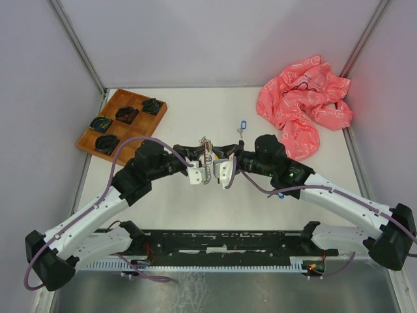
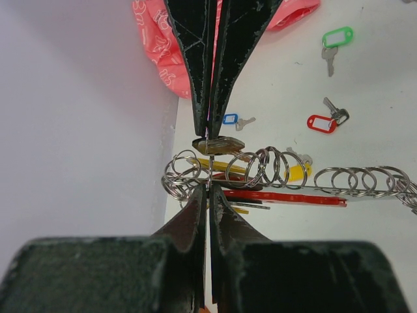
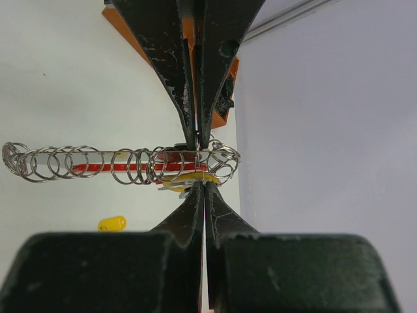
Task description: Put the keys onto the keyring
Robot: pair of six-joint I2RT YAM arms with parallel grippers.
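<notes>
The keyring (image 1: 206, 153) stretches level above the middle of the table (image 1: 189, 120), its ring chain pinched near one end in both the left tool (image 2: 208, 160) and the right tool (image 3: 199, 163).

centre: left gripper (image 1: 201, 160) and right gripper (image 1: 219, 160) meet at keyring (image 1: 207, 149) | just beyond, right: blue-tagged key (image 1: 243, 124) on table (image 1: 189, 111) | far left: wooden tray (image 1: 121, 121), dark coiled items | far right: crumpled pink bag (image 1: 303, 107)

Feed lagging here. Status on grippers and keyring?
Left gripper, right gripper shut on keyring near same end. Red-tagged key, green-tagged key, blue-tagged key loose. Nothing blocking.
</notes>
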